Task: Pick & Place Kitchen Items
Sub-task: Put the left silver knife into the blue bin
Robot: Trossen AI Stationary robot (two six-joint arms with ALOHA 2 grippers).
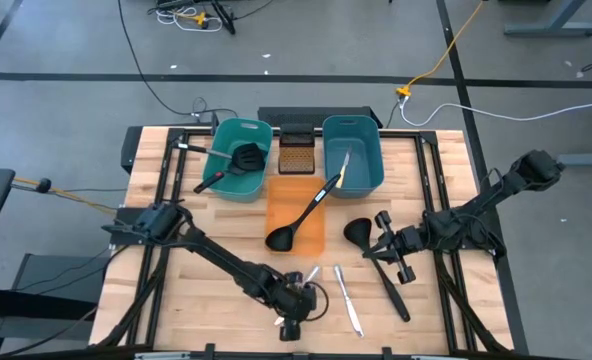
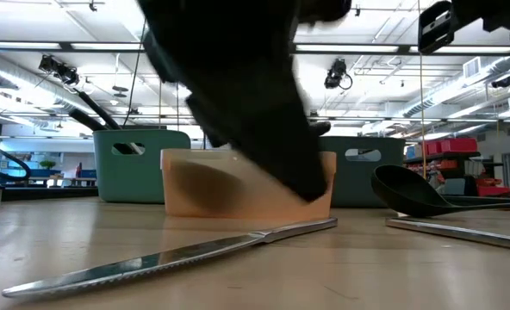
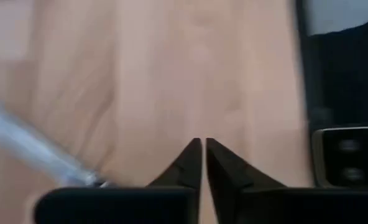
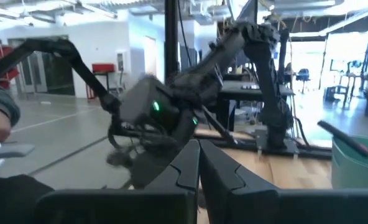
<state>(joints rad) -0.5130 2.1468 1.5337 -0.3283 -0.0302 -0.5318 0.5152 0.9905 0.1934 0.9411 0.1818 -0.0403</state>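
Where the left arm reaches down to the near edge of the table, the left gripper (image 1: 292, 322) hovers low over the wood with its fingers (image 3: 190, 163) pressed almost together, only a thin slit between the tips, and nothing sits between them. In the left wrist view a silver knife (image 3: 28, 146) lies blurred on the boards just beside those fingers, off to one side and outside the pinch. From above, two silver table knives rest close to that gripper: one (image 1: 310, 274) beneath it, its middle hidden from view, and another to its right, near the table's front. The right gripper (image 1: 384, 244) hangs over the right half of the table with its fingers (image 4: 190, 163) closed against each other and empty; a black ladle (image 1: 376, 262) lies on the wood right by it, bowl toward the far side and handle running toward the near right. Another black ladle (image 1: 301, 216) lies slantwise across the orange tub (image 1: 294, 240) in the middle. At the far side a black slotted spatula (image 1: 232, 164) rests in the left teal tub (image 1: 222, 144), its handle poking out over the rim, and a cream-handled knife (image 1: 344, 168) lies in the right teal tub (image 1: 368, 142).
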